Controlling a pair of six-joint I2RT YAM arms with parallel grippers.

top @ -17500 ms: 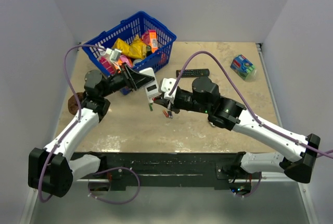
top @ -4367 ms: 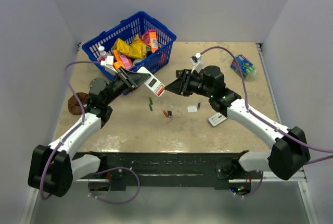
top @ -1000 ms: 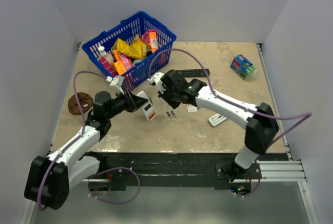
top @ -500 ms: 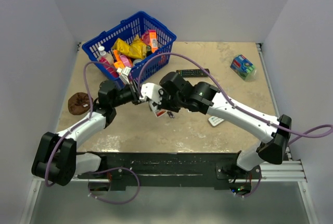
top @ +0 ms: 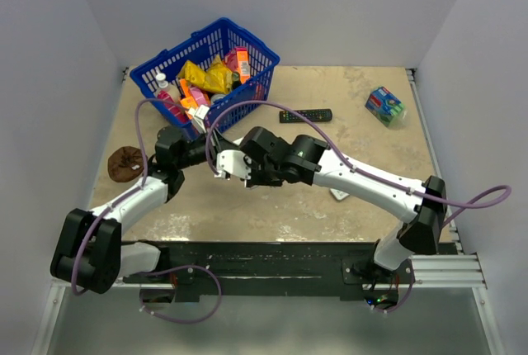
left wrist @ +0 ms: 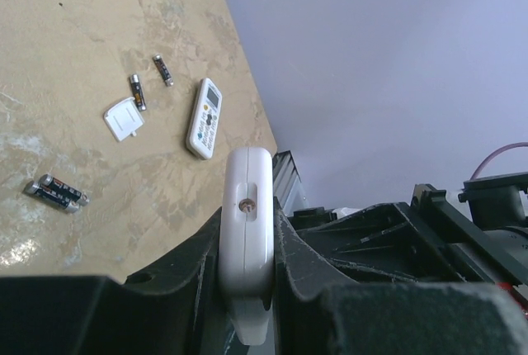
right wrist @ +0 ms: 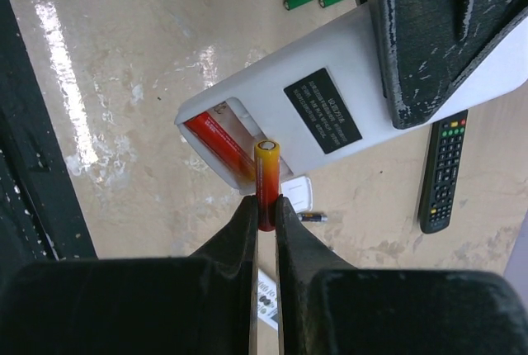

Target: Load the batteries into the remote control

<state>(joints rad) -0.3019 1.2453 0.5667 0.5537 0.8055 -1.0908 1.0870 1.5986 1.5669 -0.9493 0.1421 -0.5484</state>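
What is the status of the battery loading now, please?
Status: left gripper shut on remote control; right gripper shut on red-orange battery at open compartment, one red battery already inside. Nothing in the way.

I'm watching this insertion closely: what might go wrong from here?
The right gripper pinches the red-orange battery by one end, at an angle to the open bay, so it may jam or slip. The left gripper holds the remote control by its far end; pressing down could lever it loose.
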